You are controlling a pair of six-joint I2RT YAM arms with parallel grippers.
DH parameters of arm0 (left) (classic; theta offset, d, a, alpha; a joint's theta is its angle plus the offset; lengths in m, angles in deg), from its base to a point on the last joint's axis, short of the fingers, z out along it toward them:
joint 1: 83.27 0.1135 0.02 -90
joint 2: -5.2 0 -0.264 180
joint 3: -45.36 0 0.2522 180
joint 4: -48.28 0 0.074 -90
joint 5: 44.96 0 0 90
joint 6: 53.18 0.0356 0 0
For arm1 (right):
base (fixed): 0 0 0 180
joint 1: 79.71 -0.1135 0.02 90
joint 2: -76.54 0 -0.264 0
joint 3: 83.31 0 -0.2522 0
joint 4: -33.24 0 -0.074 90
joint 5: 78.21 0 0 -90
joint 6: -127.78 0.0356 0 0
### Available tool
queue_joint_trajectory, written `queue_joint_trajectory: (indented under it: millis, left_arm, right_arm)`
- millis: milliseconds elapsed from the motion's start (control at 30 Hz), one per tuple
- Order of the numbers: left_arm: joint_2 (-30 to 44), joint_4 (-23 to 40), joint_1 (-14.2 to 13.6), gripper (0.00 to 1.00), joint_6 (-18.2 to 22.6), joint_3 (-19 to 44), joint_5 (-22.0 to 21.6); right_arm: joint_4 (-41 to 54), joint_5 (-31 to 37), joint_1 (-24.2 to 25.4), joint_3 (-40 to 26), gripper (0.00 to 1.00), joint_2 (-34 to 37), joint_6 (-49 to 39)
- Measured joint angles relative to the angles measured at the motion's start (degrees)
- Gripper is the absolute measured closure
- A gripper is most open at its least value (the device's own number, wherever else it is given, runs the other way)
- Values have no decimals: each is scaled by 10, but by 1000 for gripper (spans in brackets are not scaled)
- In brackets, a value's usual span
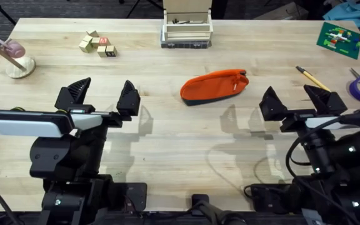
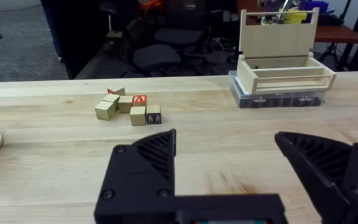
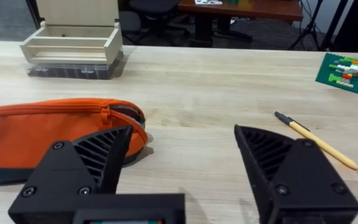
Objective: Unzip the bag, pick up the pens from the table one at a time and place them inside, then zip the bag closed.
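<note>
- Overhead view: you see the bag (image 1: pixel 214 86) lying on the table (image 1: pixel 167 150) between and ahead of both arms, its long axis running across, with the zipper pull end toward your right gripper (image 1: pixel 303 102). That gripper is the nearer one; your left gripper (image 1: pixel 99 97) is farther off. Both sets of fingers are spread wide and hold nothing. The yellow pen (image 1: pixel 312 78) lies just ahead of the right gripper.
- Left wrist view: ahead of your spread fingers lie toy blocks (image 2: pixel 129 109) and a wooden tray (image 2: pixel 283 71).
- Right wrist view: the bag sits just ahead, toward the side, zipper looking mostly shut; I judge unzipping comes first.
</note>
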Motion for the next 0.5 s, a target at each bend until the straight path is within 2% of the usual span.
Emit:
queue_joint_trajectory:
  millis: [500]
  left_arm:
    - [0, -1, 0, 8, 0, 0, 0]
  right_arm:
    - [3, 0, -1, 0, 3, 0, 2]
